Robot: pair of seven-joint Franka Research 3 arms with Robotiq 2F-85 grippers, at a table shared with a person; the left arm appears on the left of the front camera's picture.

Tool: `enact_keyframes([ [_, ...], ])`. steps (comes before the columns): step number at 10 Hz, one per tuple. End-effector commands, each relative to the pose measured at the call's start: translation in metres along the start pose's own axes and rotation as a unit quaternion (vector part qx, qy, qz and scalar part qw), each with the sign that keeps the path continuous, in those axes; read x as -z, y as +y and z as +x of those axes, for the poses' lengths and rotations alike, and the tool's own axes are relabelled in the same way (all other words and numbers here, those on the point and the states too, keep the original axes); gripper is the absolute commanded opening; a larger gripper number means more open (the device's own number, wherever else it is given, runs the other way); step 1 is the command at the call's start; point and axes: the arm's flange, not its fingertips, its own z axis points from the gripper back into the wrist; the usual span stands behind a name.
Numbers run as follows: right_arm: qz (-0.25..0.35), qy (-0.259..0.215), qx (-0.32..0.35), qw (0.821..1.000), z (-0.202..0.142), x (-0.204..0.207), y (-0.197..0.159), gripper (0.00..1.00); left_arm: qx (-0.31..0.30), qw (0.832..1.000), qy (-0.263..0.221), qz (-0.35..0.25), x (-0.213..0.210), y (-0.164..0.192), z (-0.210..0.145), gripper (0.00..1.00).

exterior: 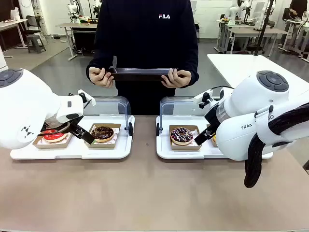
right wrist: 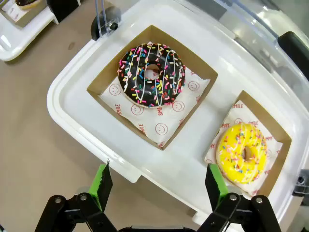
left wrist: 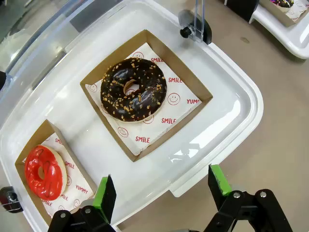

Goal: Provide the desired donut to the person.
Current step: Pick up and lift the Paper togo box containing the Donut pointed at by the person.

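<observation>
The person (exterior: 145,38) stands at the far side and holds a dark flat tray (exterior: 140,73) in both hands. A chocolate donut with nut bits (left wrist: 133,89) and a red-glazed donut (left wrist: 43,172) lie in cardboard boxes on the left white tray (left wrist: 231,96). My left gripper (left wrist: 161,186) hovers open above that tray's near edge, holding nothing. On the right white tray (right wrist: 72,82) lie a chocolate donut with coloured sprinkles (right wrist: 152,74) and a yellow sprinkled donut (right wrist: 243,152). Above its near edge my right gripper (right wrist: 158,180) hangs open with nothing in it.
Both white trays (exterior: 72,153) have clear lids (exterior: 113,104) hinged up at the back. The brown table (exterior: 145,193) stretches bare from the trays to its near edge. My right arm (exterior: 256,121) bulks over the right tray's outer end.
</observation>
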Motion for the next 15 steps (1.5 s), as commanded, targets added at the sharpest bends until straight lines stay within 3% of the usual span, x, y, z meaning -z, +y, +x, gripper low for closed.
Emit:
enact_keyframes([
  [1, 0.0, 0.0, 0.0, 1.0, 0.0, 0.0, 0.0, 1.0, 0.0, 1.0, 0.0, 0.0, 0.0, 0.0, 0.0, 1.0],
  [15, 0.0, 0.0, 0.0, 1.0, 0.0, 0.0, 0.0, 1.0, 0.0, 1.0, 0.0, 0.0, 0.0, 0.0, 0.0, 1.0],
])
